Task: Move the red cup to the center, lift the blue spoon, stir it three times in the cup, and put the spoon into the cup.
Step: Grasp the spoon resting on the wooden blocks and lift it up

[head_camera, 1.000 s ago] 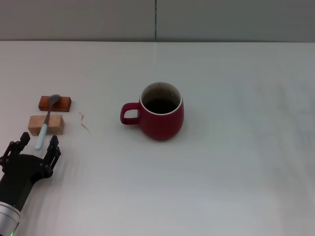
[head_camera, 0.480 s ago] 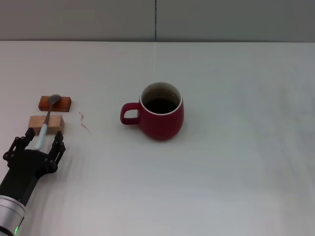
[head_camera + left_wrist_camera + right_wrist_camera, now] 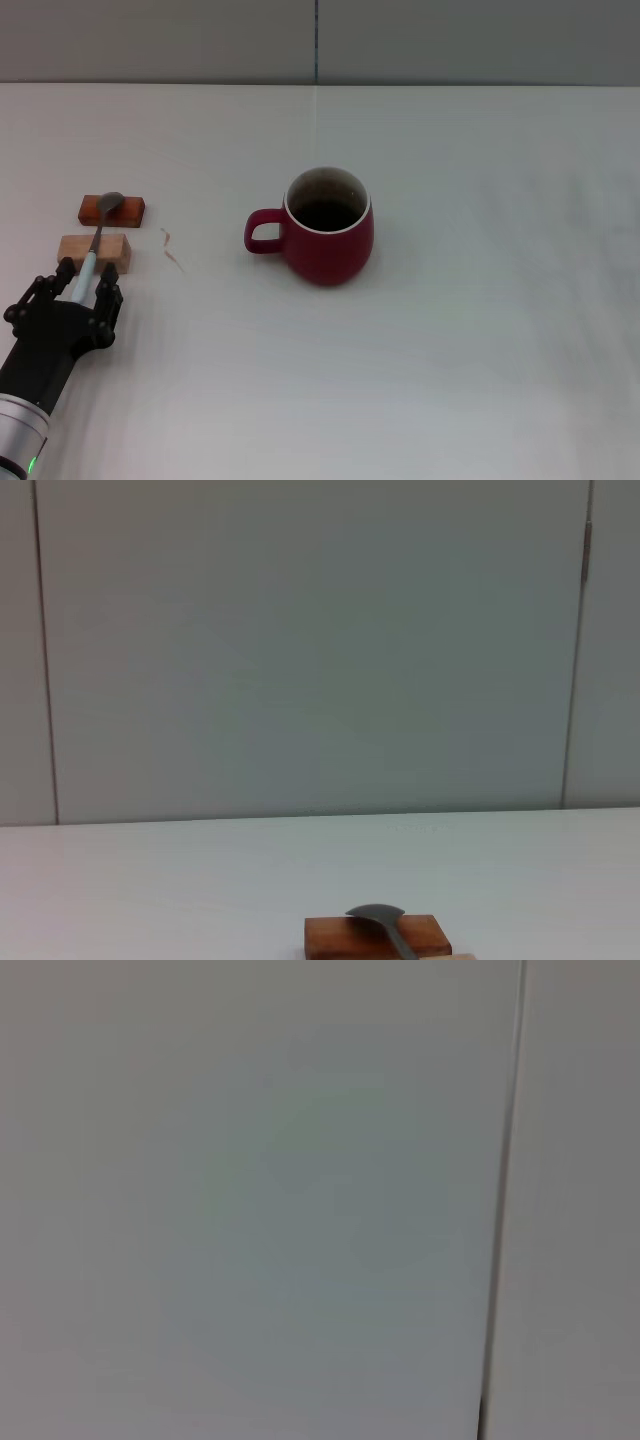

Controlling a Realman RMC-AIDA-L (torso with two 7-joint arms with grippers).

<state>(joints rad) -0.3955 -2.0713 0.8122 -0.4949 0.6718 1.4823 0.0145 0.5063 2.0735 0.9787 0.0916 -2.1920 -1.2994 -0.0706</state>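
Red cup (image 3: 328, 228) stands upright on the white table (image 3: 480, 330), roughly mid-table, loop handle pointing toward the robot's left. Pale rim, dark inside. Nothing touches it.

Blue spoon (image 3: 95, 245) lies well to the left of the cup, on the handle side. Its grey bowl rests on the red-brown wooden block (image 3: 113, 210); its neck crosses the gap to the pale wooden block (image 3: 93, 251), which sits just nearer the robot than the red-brown one. The light-blue handle overhangs the pale block on the near side. Left wrist view shows the same red-brown block (image 3: 377, 936) with the spoon's grey bowl (image 3: 378, 916) on top, a grey wall panel behind.

Left gripper (image 3: 79, 278) is low at the near end of the spoon, far left of the cup. Its dark fingers (image 3: 104, 290) sit either side of the blue handle, close in on it, fingertips reaching the near face of the pale block. Whether they actually pinch the handle cannot be told from the head view; the spoon still lies across both blocks.

A small thin curl of tan debris (image 3: 171, 249) lies on the table between the blocks and the cup, nearer the blocks.

Right gripper does not appear; the right wrist view shows only a plain grey panel with a vertical seam.
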